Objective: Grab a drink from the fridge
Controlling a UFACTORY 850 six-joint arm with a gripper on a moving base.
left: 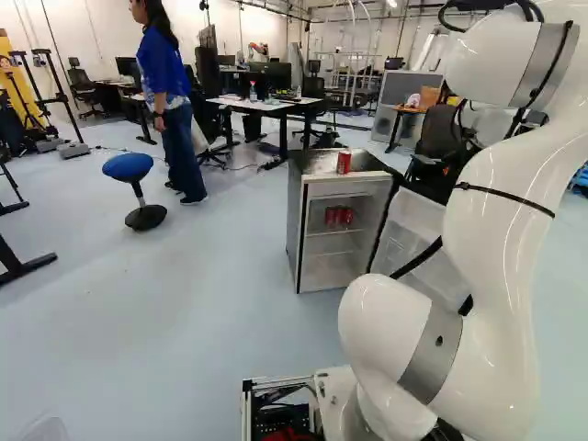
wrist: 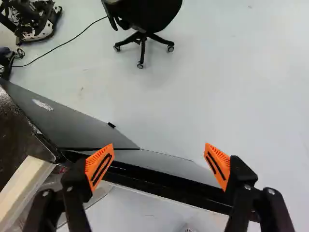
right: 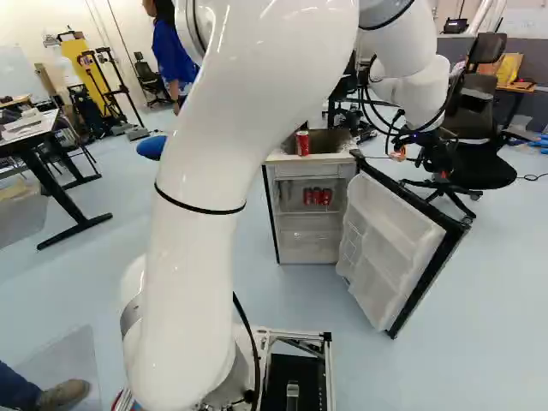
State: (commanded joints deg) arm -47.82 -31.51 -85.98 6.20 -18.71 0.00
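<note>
Nearest me, the white arm (right: 205, 171) rises from its base and reaches out toward the fridge door (right: 385, 240), which is swung wide, its shelved inner side in plain sight. So getting into the fridge (left: 296, 220) looks done. The jaws stand wide apart with nothing in their grasp; the dark door edge (wrist: 164, 186) runs beneath and between them in the wrist view, though I can't tell whether they touch it. Farther in, red cans (right: 318, 196) sit together on a shelf inside, and one more red can (left: 344, 163) stands upright on top of the fridge. No drink is in hand, so I'd say the grab itself is all left: clear the door, come round to the opening, close on a can and draw it out. An office chair (right: 475, 158) stands beyond the door.
</note>
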